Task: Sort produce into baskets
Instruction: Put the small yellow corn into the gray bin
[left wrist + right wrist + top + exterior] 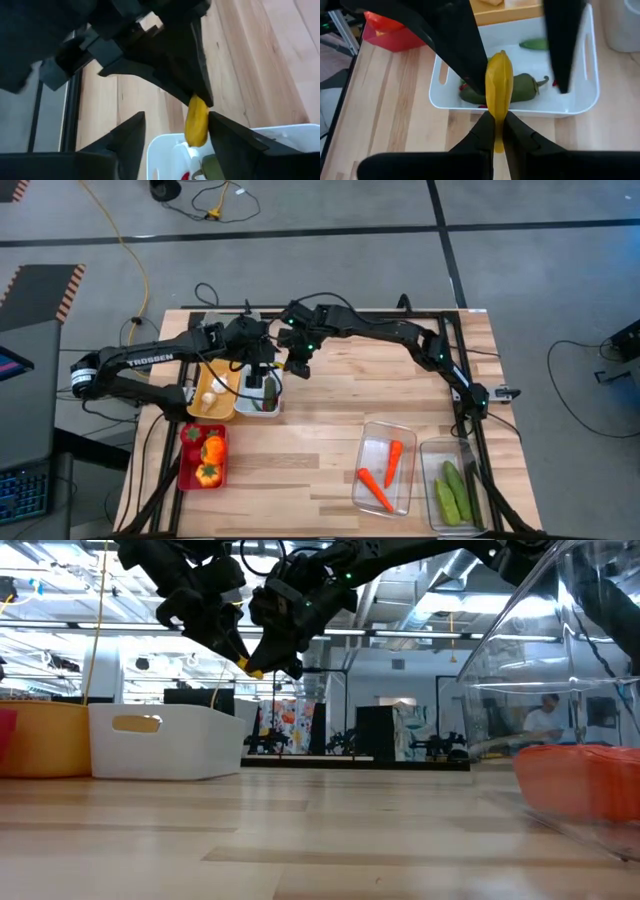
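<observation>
Yellow piece (pixel 499 85) pinched at its lower tip by right hand (pixel 498 131), closed on it, hanging over white basket (pixel 582 100) beside yellow basket (pixel 213 402). Left hand (pixel 175 135) fingers apart either side of piece, not yet gripping. Likely light, stiff, smooth plastic; slippery. Best taken mid-body, across the broad part.

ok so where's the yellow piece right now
The yellow piece hangs in the air above the white basket, pinched in the right pincer, with the left pincer's open fingers on either side of it.
</observation>
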`<action>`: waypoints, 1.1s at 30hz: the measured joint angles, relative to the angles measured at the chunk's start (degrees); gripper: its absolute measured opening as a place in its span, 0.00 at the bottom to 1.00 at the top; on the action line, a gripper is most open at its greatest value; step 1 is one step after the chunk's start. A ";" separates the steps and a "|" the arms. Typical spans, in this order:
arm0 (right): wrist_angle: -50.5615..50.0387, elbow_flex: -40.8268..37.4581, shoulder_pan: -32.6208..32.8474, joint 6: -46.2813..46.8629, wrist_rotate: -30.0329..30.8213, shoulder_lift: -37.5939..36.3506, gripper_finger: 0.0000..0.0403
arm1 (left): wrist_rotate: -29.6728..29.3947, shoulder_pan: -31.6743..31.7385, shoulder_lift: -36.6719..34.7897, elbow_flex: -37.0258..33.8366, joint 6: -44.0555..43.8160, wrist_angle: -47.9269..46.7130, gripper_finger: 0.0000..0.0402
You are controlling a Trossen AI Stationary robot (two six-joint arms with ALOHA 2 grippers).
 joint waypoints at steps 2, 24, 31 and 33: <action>0.35 0.00 -0.02 0.00 -0.01 0.00 0.14 | -0.02 -0.26 0.00 0.00 -0.04 -0.27 0.46; 1.94 0.02 -0.02 2.93 1.57 -0.09 0.14 | -0.34 -0.52 -0.02 0.00 -0.60 -1.59 0.07; 2.59 0.02 0.02 2.94 2.62 -0.09 0.27 | -2.77 -0.56 -0.02 0.00 -0.61 -1.56 0.08; 2.68 0.02 0.19 2.96 4.31 -0.09 0.33 | -3.16 -0.54 -0.02 0.00 -0.63 -1.68 0.08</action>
